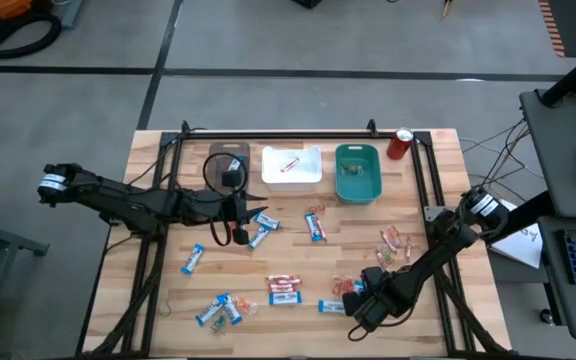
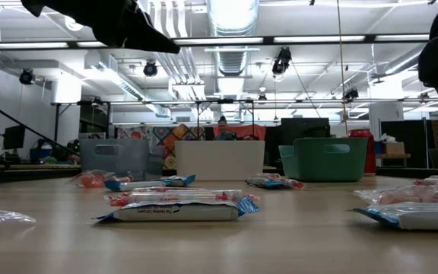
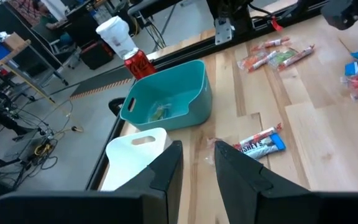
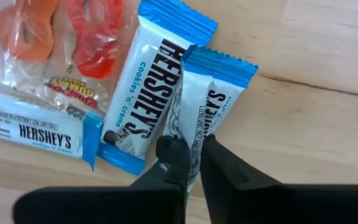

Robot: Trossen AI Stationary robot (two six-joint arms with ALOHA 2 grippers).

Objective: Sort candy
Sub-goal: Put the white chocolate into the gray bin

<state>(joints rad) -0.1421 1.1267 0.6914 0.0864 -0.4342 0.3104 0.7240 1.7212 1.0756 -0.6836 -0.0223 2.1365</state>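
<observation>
The right gripper (image 4: 189, 163) pinches the edge of a blue-and-white bar (image 4: 199, 112) at the table's near right, fingers almost closed. The thin wrapper could slip free, or drag the touching second bar (image 4: 148, 102) along. The left gripper (image 3: 197, 163), narrowly open and empty, hovers near the white bin (image 1: 291, 166).

Wrapped candy (image 1: 284, 289) lies scattered flat across the wooden tabletop.

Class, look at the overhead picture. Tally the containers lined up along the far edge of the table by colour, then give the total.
Grey bin: 1
White bin: 1
Teal bin: 1
Red can: 1
Total: 4
</observation>
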